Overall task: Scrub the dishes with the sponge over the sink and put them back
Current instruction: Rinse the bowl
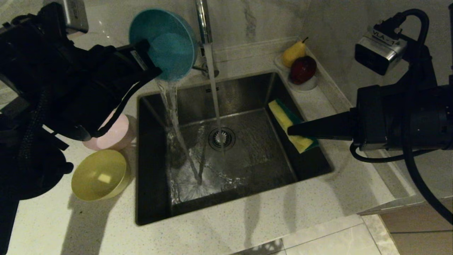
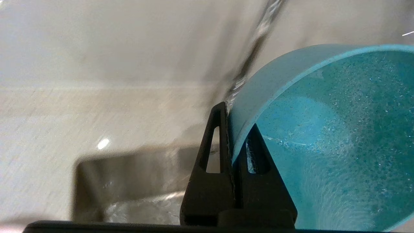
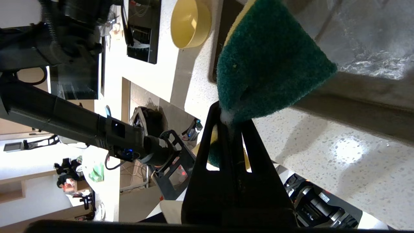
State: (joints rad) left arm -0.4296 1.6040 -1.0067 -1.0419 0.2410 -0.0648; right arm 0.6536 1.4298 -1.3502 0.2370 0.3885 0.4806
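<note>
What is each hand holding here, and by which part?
The left hand pinches the blue bowl by its rim, tipped so water pours into the sink. The right hand grips the sponge near the middle.

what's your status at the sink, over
Left gripper shut on light blue plastic bowl, tipped, water pouring into steel sink. Right gripper shut on green-and-yellow sponge at sink's right edge. Nothing blocking.

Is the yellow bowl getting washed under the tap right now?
No, the yellow bowl sits on the counter beside the sink, while the left gripper tips the blue bowl over it.
</note>
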